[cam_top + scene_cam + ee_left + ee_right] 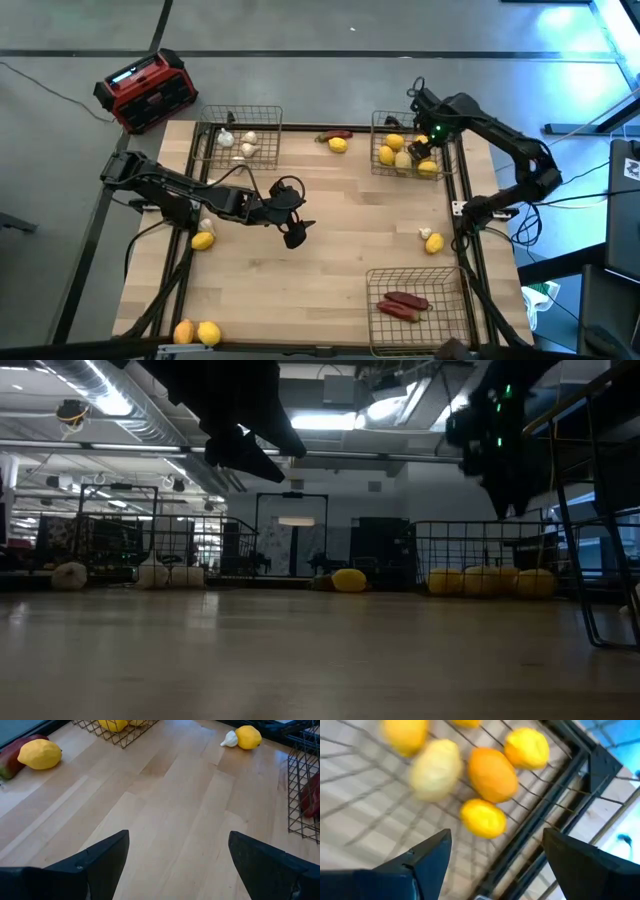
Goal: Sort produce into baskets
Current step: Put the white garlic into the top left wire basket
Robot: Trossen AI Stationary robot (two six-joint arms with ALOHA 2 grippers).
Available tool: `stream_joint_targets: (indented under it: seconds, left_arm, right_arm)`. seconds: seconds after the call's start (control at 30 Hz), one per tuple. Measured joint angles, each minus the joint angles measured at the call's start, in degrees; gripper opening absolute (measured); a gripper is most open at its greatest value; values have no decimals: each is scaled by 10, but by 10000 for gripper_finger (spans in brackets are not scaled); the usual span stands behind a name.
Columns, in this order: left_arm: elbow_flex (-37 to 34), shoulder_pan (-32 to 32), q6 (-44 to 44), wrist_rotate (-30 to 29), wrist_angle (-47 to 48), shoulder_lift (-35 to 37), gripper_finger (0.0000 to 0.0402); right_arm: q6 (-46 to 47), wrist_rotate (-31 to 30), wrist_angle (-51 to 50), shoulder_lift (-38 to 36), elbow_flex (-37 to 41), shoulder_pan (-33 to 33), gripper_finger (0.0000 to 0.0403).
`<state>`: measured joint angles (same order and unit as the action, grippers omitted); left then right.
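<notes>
No writing can be read anywhere. The right end effector (pixel 426 150) hangs released over the far-right basket (pixel 378 122) of yellow and orange fruits (pixel 492 774); the left end effector (pixel 296 222) is released above the bare worktop (pixel 340 240).

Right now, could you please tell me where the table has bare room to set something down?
The widest bare patch is the table middle, between the left gripper and the lemon with a garlic bulb. The near edge left of the pepper basket is free too. It is crowded around the fruit basket, where the right gripper hovers.
</notes>
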<state>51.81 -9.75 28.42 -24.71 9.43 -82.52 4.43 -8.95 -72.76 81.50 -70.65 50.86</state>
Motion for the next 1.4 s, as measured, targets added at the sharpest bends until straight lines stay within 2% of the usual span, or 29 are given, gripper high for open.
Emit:
stream_joint_targets:
  seconds: [0.13,0.3,0.37,0.73,0.9,1.17,1.4]
  left_arm:
    - [0,0,1,0,0,0,337]
    - [0,0,4,0,0,0,337]
    - [0,0,5,0,0,0,337]
    - [0,-2,4,0,0,0,337]
    - [0,-5,0,0,0,0,337]
    - [0,-8,0,0,0,0,337]
    - [0,-8,0,0,0,0,337]
  right_arm:
    - [18,44,-13,-38,-30,-45,308]
    - [60,127,-19,-83,-33,-119,308]
    - [75,142,-23,-96,-33,-153,308]
    - [170,138,-29,-125,-28,-354,308]
    - [217,110,-28,-125,-2,-425,308]
    - [281,95,-28,-124,84,-495,308]
    - [327,99,-7,-124,187,-506,308]
